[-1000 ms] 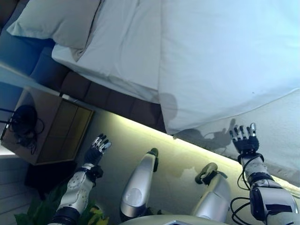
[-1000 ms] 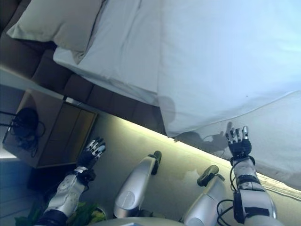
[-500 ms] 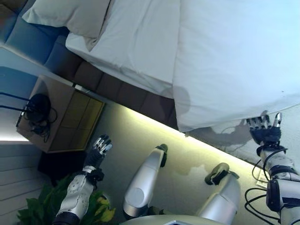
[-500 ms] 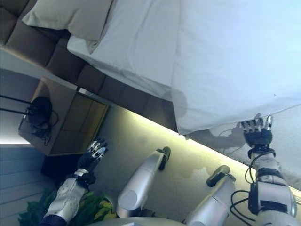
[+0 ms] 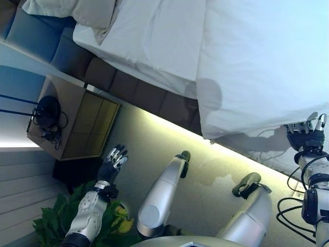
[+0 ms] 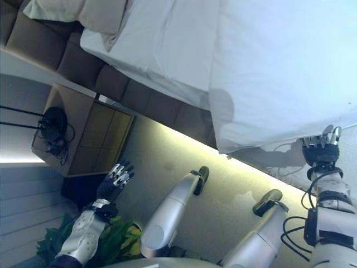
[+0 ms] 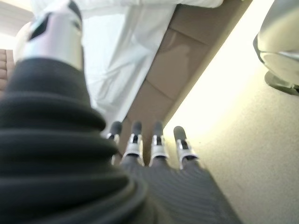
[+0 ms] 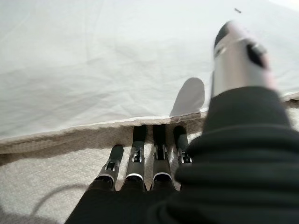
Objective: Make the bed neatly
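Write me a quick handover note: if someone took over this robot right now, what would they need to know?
Right robot hand: open, fingers straight, tips at the hanging edge of the white duvet, thumb above the cloth; not gripping.
Left robot hand: open, idle, over the floor near the nightstand.
Pillow lies at the head of the bed, on the sheet.
Done: duvet spread over most of the bed.
Left: grip the edge and straighten it, probably drawing it toward the pillow.
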{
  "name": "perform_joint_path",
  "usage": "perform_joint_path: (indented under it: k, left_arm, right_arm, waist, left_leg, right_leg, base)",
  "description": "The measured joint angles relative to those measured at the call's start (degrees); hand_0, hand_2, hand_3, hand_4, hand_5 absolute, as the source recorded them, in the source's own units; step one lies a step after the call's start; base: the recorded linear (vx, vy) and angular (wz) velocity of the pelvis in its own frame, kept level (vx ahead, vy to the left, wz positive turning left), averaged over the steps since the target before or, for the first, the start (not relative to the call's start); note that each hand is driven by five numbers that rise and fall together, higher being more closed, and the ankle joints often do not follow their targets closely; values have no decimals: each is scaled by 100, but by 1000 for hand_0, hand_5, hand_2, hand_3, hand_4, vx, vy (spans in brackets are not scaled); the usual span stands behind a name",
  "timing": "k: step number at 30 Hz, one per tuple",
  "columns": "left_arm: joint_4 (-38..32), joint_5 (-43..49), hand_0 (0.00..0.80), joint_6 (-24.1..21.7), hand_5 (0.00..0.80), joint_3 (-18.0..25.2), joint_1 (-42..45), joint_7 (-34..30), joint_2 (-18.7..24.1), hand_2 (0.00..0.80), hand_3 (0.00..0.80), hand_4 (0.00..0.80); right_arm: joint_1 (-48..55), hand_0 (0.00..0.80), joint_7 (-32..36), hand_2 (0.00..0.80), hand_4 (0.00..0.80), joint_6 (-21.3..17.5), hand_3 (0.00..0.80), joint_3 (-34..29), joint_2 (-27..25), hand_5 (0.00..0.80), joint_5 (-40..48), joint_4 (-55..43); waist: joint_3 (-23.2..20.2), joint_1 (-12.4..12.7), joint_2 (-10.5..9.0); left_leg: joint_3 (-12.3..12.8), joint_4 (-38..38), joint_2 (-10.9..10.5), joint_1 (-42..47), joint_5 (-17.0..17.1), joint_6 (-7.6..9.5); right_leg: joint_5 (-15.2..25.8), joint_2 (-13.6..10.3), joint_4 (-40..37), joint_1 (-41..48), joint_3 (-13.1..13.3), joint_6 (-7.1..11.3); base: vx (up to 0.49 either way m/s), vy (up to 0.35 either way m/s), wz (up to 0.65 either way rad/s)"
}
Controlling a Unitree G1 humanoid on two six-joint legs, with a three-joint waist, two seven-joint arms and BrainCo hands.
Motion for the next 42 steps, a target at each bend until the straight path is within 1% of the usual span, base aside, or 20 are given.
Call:
perform_joint_path:
  k: [5, 10, 13, 15, 18, 19, 22, 24, 25, 26, 27, 29, 30, 32, 34, 37, 38, 39, 41, 42]
  left_arm:
    - [0, -218, 0, -1, 0, -9, 10, 48, 0, 0, 0, 0]
    - [0, -322, 0, 1, 0, -9, 48, 45, 0, 0, 0, 0]
    - [-2, -320, 0, 6, 0, -8, 153, 38, 1, 0, 0, 0]
    - [-1, -320, 0, 9, 0, -6, 218, 31, 1, 0, 0, 0]
    - [2, -320, 0, 18, 0, -5, 239, 23, 2, 0, 0, 0]
    - [-11, -319, 0, 20, 0, -3, 236, 26, 2, 0, 0, 0]
    - [-62, -318, 0, 44, 0, 3, 223, 49, 2, 0, 0, 0]
    - [-70, -318, 0, 60, 0, 21, 224, 60, 9, 0, 0, 0]
    - [-68, -318, 0, 108, 0, 37, 222, 68, 10, 0, 0, 0]
    - [-69, -317, 0, 177, 0, 63, 211, 73, 0, 0, 0, 0]
    - [-58, -316, 0, 211, 0, 92, 210, 72, 2, 0, 0, 0]
    - [-71, -301, 0, 372, 0, 262, 217, 71, -7, 0, 0, 0]
    - [-69, -274, 0, 447, 0, 325, 202, 70, -8, 0, 0, 0]
    - [-61, -82, 0, 579, 0, 505, 281, 74, 2, 0, 0, 0]
    - [2, 77, 0, 721, 0, 538, 277, 85, -49, 0, 0, 0]
    - [154, 325, 0, 983, 0, 527, 309, 113, -163, 0, 0, 0]
    - [165, 361, 0, 1027, 0, 525, 305, 116, -180, 0, 0, 0]
    - [200, 412, 0, 1103, 0, 515, 307, 110, -224, 0, 0, 0]
    - [214, 521, 0, 1176, 0, 508, 314, 103, -311, 0, 0, 0]
    - [215, 579, 0, 1189, 0, 507, 322, 92, -336, 0, 0, 0]
  right_arm:
    - [-216, 800, 17, 800, 800, 118, 800, 52, -17, 800, -250, 0]
    - [-305, 800, 46, 800, 800, 215, 800, 115, -23, 800, -388, 13]
    - [-302, 800, 52, 800, 800, 335, 800, 125, -14, 800, -434, 20]
    - [-291, 800, 52, 800, 800, 356, 800, 124, 28, 800, -434, 66]
    - [-247, 800, 52, 800, 800, 327, 800, 124, 105, 800, -484, 136]
    - [-197, 800, 51, 800, 800, 218, 800, 122, 150, 800, -609, 134]
    - [-4, 800, 48, 800, 800, -177, 800, 134, 373, 800, -1063, 147]
    - [82, 800, 49, 800, 800, -439, 800, 203, 557, 800, -1390, 144]
    - [88, 800, 41, 800, 800, -641, 800, 348, 688, 800, -1608, 114]
    - [104, 800, 34, 800, 800, -755, 800, 455, 801, 800, -1763, 40]
    - [145, 800, 5, 800, 800, -851, 800, 578, 925, 800, -1876, -62]
    - [249, 800, -166, 800, 800, -963, 800, 745, 1216, 800, -2009, -507]
    - [339, 800, -261, 800, 800, -971, 800, 788, 1331, 800, -2006, -729]
    - [493, 800, -463, 800, 800, -967, 800, 896, 1683, 800, -2008, -1099]
    - [556, 800, -723, 800, 800, -931, 800, 1131, 1933, 800, -2115, -1285]
    - [568, 800, -1166, 800, 800, -802, 800, 1572, 2372, 800, -2482, -1457]
    - [568, 800, -1211, 800, 800, -770, 800, 1662, 2404, 800, -2531, -1485]
    - [576, 800, -1310, 800, 800, -666, 800, 1835, 2502, 800, -2727, -1535]
    - [579, 800, -1439, 800, 800, -553, 800, 2094, 2558, 800, -2891, -1601]
    - [580, 800, -1481, 800, 800, -502, 800, 2194, 2565, 800, -2962, -1609]
  waist:
    - [1, 16, 0]
    - [3, 153, 2]
    - [1, 151, 1]
    - [-2, 161, -4]
    - [-17, 180, -21]
    - [-22, 190, -22]
    - [-88, 202, -72]
    - [-251, 267, -151]
    - [-341, 296, -188]
    - [-392, 299, -197]
    - [-481, 329, -233]
    - [-577, 384, -288]
    - [-612, 450, -293]
    - [-779, 514, -388]
    - [-906, 609, -436]
    - [-1055, 628, -561]
    - [-1078, 639, -580]
    - [-1188, 760, -672]
    - [-1231, 850, -695]
    - [-1235, 917, -702]
  left_leg:
    - [3, 7, 3, 30, 5, 1]
    - [-5, -116, -2, 369, 11, 9]
    - [-49, -300, 9, 616, 49, 19]
    - [-71, -475, 34, 782, 116, 14]
    - [-74, -795, 52, 1030, 246, 19]
    - [-87, -941, 61, 1139, 303, 20]
    - [-148, -1412, 57, 1528, 481, -3]
    - [-200, -1719, 13, 1737, 620, -24]
    - [-226, -1896, 13, 1865, 689, -32]
    - [-253, -2054, 35, 2012, 734, -41]
    - [-279, -2166, 17, 2111, 781, -45]
    - [-350, -2411, 14, 2375, 880, -53]
    - [-396, -2521, 6, 2519, 904, -58]
    - [-489, -2652, -3, 2721, 920, -55]
    - [-569, -2749, -30, 2844, 930, -44]
    - [-709, -2967, -52, 3172, 945, -30]
    - [-720, -2998, -47, 3226, 951, -28]
    - [-735, -3146, -41, 3353, 989, -24]
    - [-853, -3269, -89, 3507, 1037, -7]
    - [-873, -3307, -102, 3576, 1043, 0]
  right_leg:
    - [4, -1, 15, 29, 4, -2]
    - [2, -6, -76, 366, -31, 10]
    - [7, 3, -275, 667, -140, 41]
    - [88, 57, -481, 868, -202, 72]
    - [235, 114, -804, 1134, -261, 71]
    - [286, 139, -952, 1259, -314, 73]
    - [385, 176, -1325, 1710, -516, 89]
    - [446, 186, -1519, 1922, -651, 87]
    - [456, 204, -1624, 2052, -703, 95]
    - [453, 194, -1703, 2234, -798, 102]
    - [447, 215, -1782, 2347, -817, 114]
    - [408, 191, -1880, 2649, -935, 144]
    - [391, 191, -1945, 2813, -994, 143]
    - [313, 171, -2029, 3051, -1070, 171]
    - [290, 178, -2133, 3260, -1125, 193]
    - [271, 247, -2408, 3749, -1139, 284]
    - [273, 266, -2460, 3814, -1139, 294]
    - [286, 285, -2614, 3962, -1155, 326]
    - [307, 301, -2786, 4276, -1283, 376]
    - [305, 298, -2856, 4386, -1318, 407]
  base:
    - [25, 20, 0]
    - [70, -13, 0]
    - [75, -53, 3]
    - [54, -48, 0]
    - [25, -44, -2]
    - [26, -46, 1]
    - [28, -26, 11]
    - [-13, 28, 16]
    - [24, 30, 19]
    - [133, 16, 25]
    - [123, 23, 28]
    - [162, 30, 29]
    - [183, 36, 27]
    - [171, 48, 26]
    - [207, 43, 24]
    - [189, 44, 21]
    - [176, 52, 22]
    - [158, 51, 20]
    - [137, 52, 30]
    - [107, 40, 35]
